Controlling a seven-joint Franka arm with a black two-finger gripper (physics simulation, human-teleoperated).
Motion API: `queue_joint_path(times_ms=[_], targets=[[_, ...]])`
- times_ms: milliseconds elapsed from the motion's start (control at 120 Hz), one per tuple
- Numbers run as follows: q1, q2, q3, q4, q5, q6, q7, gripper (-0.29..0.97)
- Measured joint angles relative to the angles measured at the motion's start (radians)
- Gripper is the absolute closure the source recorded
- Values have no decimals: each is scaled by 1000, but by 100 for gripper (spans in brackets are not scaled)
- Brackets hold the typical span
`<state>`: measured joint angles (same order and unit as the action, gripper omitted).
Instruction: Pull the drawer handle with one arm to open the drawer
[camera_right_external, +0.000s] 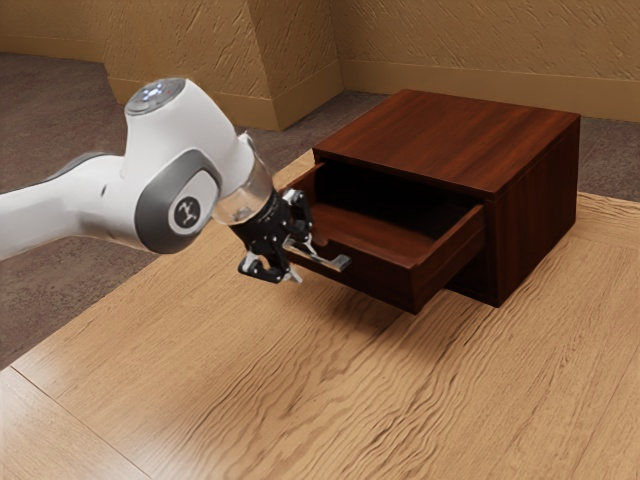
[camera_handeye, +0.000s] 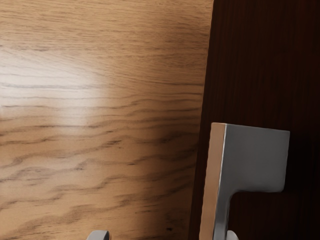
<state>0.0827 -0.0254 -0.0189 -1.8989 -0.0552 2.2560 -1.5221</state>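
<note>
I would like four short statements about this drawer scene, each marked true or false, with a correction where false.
1. The drawer is partly pulled out of the cabinet. True.
2. The handle is black. False: it is silver-grey.
3. The cabinet stands on a wooden table. True.
4. The gripper hovers above the cabinet's top. False: it is at the handle, in front of the drawer.
</note>
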Motion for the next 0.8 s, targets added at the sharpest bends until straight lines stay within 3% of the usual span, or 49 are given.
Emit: queue_joint_path(times_ms=[800], targets=[[-2, -99, 1, -87, 18, 33, 1, 41]])
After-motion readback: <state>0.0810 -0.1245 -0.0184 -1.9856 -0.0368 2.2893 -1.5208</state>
